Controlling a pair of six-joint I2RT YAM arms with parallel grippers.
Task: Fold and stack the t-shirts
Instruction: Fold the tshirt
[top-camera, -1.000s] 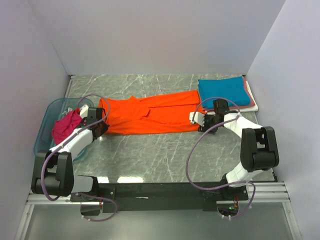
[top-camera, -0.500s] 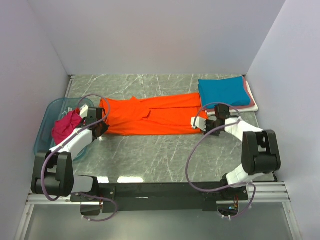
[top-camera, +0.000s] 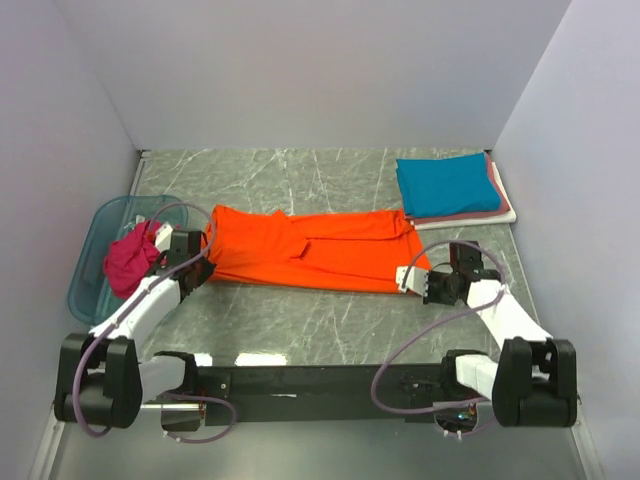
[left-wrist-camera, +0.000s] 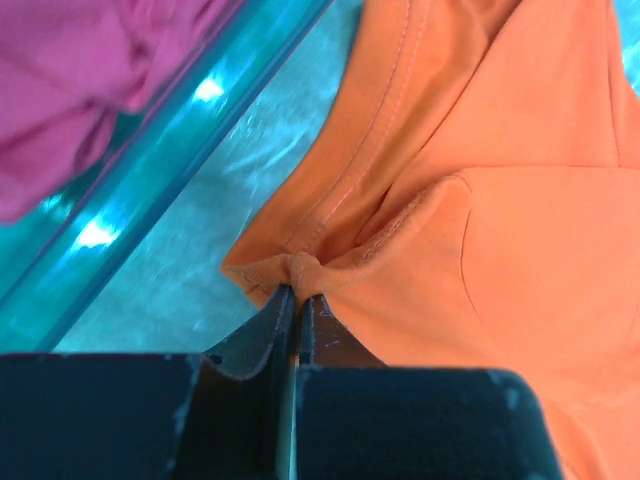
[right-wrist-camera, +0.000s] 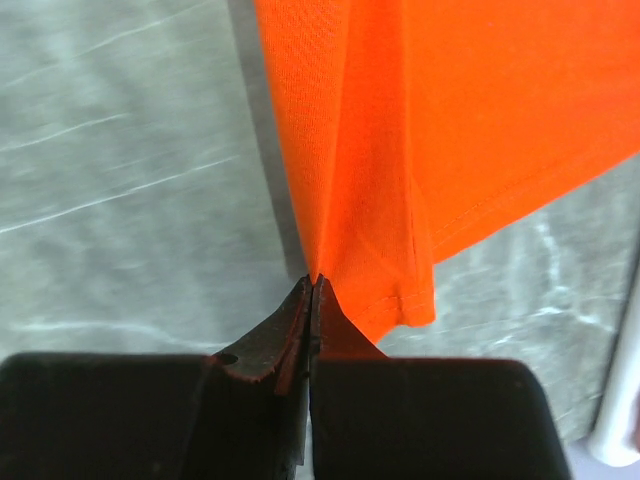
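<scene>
A bright orange t-shirt (top-camera: 310, 248) lies stretched lengthwise across the marble table (top-camera: 300, 320). My left gripper (top-camera: 204, 264) is shut on its left near corner, and in the left wrist view the bunched hem sits pinched at the left gripper (left-wrist-camera: 298, 292). My right gripper (top-camera: 418, 281) is shut on the shirt's right end; the right wrist view shows the orange t-shirt (right-wrist-camera: 450, 120) tented up from the right gripper (right-wrist-camera: 313, 283). A folded teal t-shirt (top-camera: 447, 184) tops a stack at the back right, over a pink t-shirt (top-camera: 492, 172) and a white t-shirt (top-camera: 508, 214).
A translucent blue tub (top-camera: 92, 246) stands at the left with a crumpled magenta t-shirt (top-camera: 130, 260) in it; its rim (left-wrist-camera: 180, 170) runs close beside my left gripper. Walls close in the left, back and right sides.
My right gripper closed on the orange shirt's right end. Both arms then drew back toward the near edge, and the shirt slid nearer and slightly right, its right end the most.
</scene>
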